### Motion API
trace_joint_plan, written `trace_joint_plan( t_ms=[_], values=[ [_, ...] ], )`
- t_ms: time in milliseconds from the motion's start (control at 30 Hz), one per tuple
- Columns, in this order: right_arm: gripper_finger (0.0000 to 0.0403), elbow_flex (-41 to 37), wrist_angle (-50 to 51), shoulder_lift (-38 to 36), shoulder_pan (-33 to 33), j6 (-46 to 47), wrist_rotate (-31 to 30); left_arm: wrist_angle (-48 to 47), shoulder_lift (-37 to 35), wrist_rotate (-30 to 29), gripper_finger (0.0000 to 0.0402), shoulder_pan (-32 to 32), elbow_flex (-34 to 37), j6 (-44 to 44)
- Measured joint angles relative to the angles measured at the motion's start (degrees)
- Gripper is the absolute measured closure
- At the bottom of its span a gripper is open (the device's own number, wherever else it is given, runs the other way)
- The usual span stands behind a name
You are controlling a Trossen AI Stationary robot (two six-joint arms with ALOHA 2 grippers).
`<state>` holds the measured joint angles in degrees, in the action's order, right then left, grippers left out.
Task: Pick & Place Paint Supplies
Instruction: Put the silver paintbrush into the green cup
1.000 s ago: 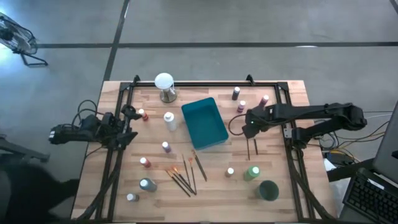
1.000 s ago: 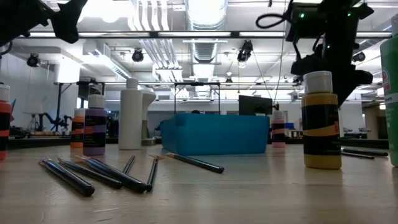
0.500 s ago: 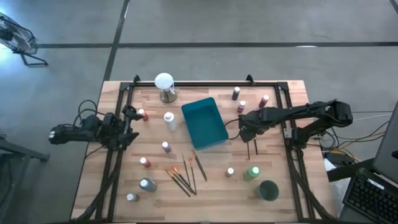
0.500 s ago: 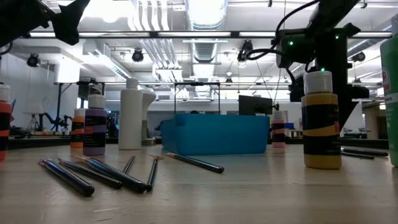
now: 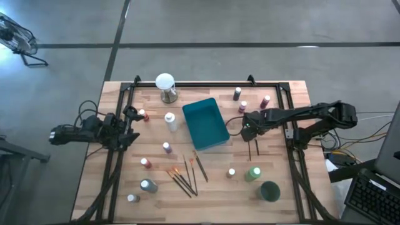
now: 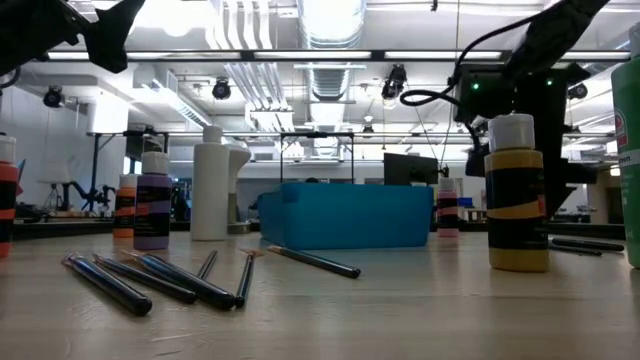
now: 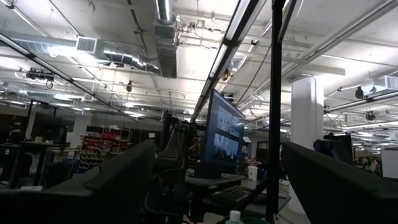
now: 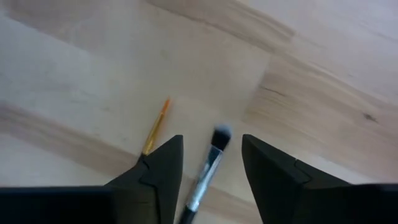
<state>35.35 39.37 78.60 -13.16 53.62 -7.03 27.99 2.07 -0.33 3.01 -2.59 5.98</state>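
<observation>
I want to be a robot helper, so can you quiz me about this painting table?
1. True or false: the teal tray has a bottle in it.
2. What lies between the open fingers of the right gripper? A) a brush B) a green bottle C) the white globe
3. Which gripper waits at the table's left edge?

Key: 1. False, the tray looks empty. 2. A, not gripped yet. 3. The left gripper, open.
</observation>
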Motion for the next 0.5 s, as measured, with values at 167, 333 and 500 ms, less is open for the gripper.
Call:
trace_joint_plan(
  t_ms=[167, 333, 500],
  values=[
    [0.0267, -0.99, -1.46, 1.35, -1.12, -0.95, 0.22, 0.00, 0.00, -0.70, 0.0046, 0.00, 0.00, 0.02],
    [0.0285, -1.24, -1.92, 1.94, -1.18, -1.22, 0.18, -0.15, 0.02, -0.75, 0.0046, 0.02, -0.27, 0.02],
    [0.0307, -1.37, -2.34, 1.63, -1.38, -1.52, -0.09, -0.19, 0.02, -0.77, 0.0046, 0.04, -0.42, 0.02]
  ],
)
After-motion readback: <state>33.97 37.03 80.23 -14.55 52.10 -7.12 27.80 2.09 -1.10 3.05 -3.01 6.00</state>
